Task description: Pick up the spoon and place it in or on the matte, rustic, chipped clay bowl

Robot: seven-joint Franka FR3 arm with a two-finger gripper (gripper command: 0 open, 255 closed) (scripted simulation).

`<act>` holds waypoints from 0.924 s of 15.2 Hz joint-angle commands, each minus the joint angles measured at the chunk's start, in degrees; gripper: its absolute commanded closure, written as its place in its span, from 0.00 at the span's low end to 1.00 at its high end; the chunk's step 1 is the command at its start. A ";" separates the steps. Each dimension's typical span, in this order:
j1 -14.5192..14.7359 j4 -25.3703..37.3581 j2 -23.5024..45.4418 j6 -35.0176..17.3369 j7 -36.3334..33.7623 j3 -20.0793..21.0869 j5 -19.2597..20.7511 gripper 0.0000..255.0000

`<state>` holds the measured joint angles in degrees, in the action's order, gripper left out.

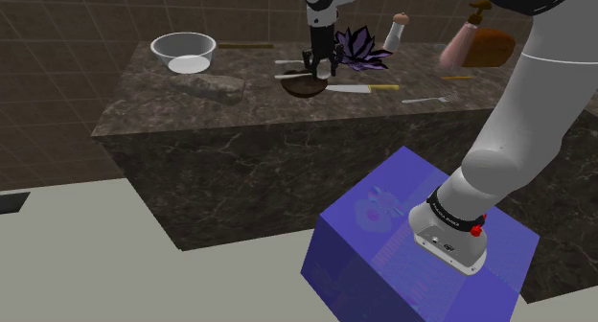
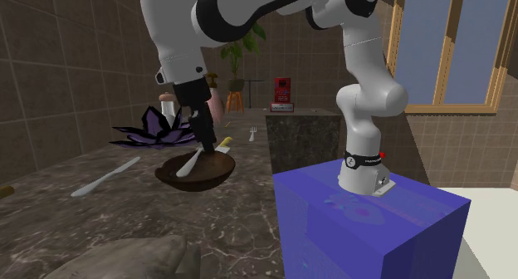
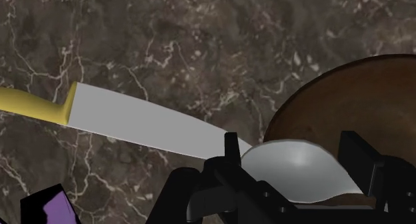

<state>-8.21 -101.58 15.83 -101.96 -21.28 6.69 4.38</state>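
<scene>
While jaws clasp one spoon [image 3: 300,173] over one brown bowl [image 3: 360,103], one knife [image 3: 133,119] beside.

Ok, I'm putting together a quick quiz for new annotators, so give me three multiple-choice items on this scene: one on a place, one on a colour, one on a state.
1. Where does the knife lie?
A. flat on the counter beside the brown bowl
B. inside the brown bowl
C. hanging off the counter's edge

2. What colour is the knife's handle?
A. red
B. black
C. yellow

3. How is the gripper?
A. open, holding nothing
B. shut on the spoon
C. shut on the knife

Answers:
1 A: the wrist view shows the blade flat on the marbled top, its tip next to the bowl's rim.
2 C: the handle is plain yellow against the grey blade.
3 B: the fingers clasp the spoon, which tilts down into the bowl.
</scene>
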 commanded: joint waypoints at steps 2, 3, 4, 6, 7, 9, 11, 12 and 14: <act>-0.01 -0.15 0.10 -0.29 0.00 -0.01 0.02 1.00; -0.01 -0.15 0.10 -0.29 0.00 -0.01 0.02 1.00; -0.01 -0.15 0.10 -0.29 0.00 -0.01 0.02 1.00; -0.01 -0.14 0.10 -0.28 -0.01 -0.01 0.02 1.00; -0.01 -0.14 0.10 -0.28 -0.01 -0.01 0.02 0.00; -0.01 -0.14 0.10 -0.28 -0.01 -0.01 0.02 0.00; -0.01 -0.14 0.10 -0.28 -0.01 -0.01 0.02 0.00; -0.01 -0.14 0.10 -0.28 -0.01 -0.01 0.02 0.00; 0.14 3.88 0.25 3.59 0.07 0.07 -0.06 0.00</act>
<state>-8.11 -99.30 16.05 -99.98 -21.27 6.74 4.35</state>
